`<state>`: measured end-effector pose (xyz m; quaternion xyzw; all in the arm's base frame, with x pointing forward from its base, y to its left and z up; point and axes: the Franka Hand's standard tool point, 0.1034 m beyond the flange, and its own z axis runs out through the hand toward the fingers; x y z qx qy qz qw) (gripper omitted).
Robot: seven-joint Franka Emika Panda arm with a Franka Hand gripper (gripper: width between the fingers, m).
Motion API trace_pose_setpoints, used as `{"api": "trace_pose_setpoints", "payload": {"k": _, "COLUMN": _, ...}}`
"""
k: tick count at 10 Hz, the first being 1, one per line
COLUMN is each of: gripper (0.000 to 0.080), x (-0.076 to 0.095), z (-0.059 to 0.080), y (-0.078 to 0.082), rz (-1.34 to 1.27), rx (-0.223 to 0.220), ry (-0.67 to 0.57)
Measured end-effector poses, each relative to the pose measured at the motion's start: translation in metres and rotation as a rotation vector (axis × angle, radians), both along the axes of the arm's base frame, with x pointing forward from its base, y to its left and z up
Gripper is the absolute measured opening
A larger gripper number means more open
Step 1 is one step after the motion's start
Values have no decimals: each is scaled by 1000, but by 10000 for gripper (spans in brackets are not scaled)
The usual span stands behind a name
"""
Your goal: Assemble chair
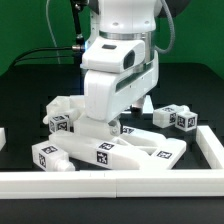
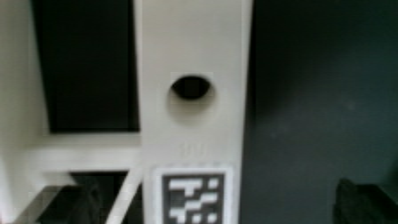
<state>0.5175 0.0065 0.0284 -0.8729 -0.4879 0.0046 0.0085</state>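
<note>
Low in the centre of the exterior view, the gripper (image 1: 105, 118) is down among the loose parts of the chair. The arm's white hand stands almost upright over them. Directly beneath and in front of it lies the chair's open frame (image 1: 120, 150). Its long axis runs across the frame from lower left toward the right, just inside the border rail (image 1: 110, 184). A blocky piece (image 1: 62, 118) sits close by at the left, and two small tagged pieces (image 1: 165, 117) rest apart at the right.

The wrist view looks straight onto a white strip (image 2: 192, 60) of a chair part. A round hole (image 2: 189, 87) sits on its centreline and a tag (image 2: 192, 197) at one end. We judge that the claw is centred over this strip, so the next move depends on staying lined up with its length.

The claw stands wide open. The hand's body hides the fingertips from outside, but the dark shapes beside the tag in the wrist view read as fingers. Nothing is gripped.
</note>
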Motion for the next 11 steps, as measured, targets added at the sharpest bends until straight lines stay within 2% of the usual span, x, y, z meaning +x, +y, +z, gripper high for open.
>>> {"api": "trace_pose_setpoints", "payload": {"k": 2, "gripper": 650, "x": -3, "z": -4, "y": -8, "rz": -8, "rx": 0, "ry": -12}}
{"api": "trace_pose_setpoints", "payload": {"k": 11, "gripper": 650, "x": -9, "z": -19, "y": -19, "rz": -18, "rx": 2, "ry": -13}}
